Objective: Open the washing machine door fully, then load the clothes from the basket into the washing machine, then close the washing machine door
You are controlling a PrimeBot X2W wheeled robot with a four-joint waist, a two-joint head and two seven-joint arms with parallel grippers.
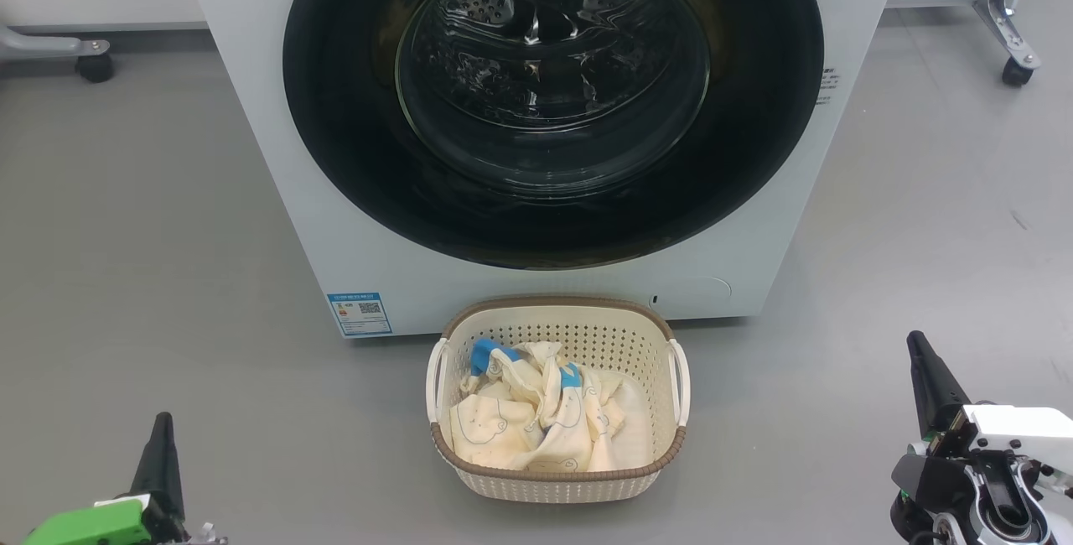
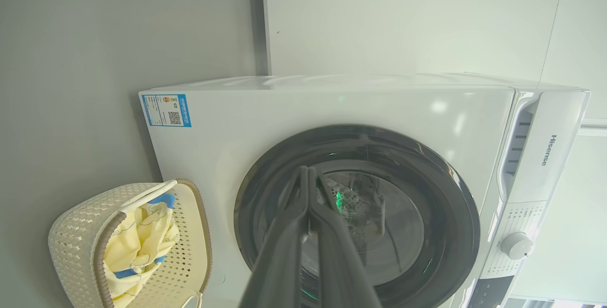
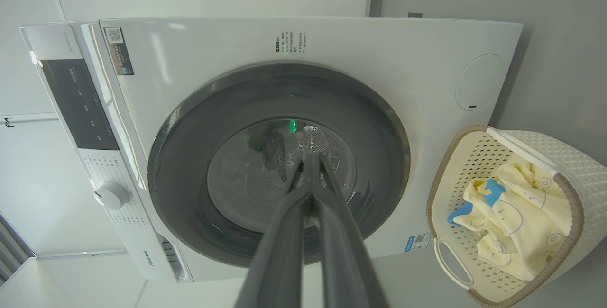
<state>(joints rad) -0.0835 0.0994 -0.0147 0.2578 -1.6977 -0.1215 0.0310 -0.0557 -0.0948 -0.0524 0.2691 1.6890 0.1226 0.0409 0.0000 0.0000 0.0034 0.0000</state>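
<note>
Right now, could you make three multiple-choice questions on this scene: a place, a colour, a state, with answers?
1. Where does the basket stand relative to the washing machine?
A. on top of it
B. behind it
C. on the floor in front of it

2. What colour is the trim on the clothes?
A. red
B. blue
C. green

3. The washing machine door is:
A. shut
B. wide open
C. taken off

Answers:
1 C, it stands on the floor below the door.
2 B, blue edges show in the pile.
3 A, its black rim lies flat against the white front.
</note>
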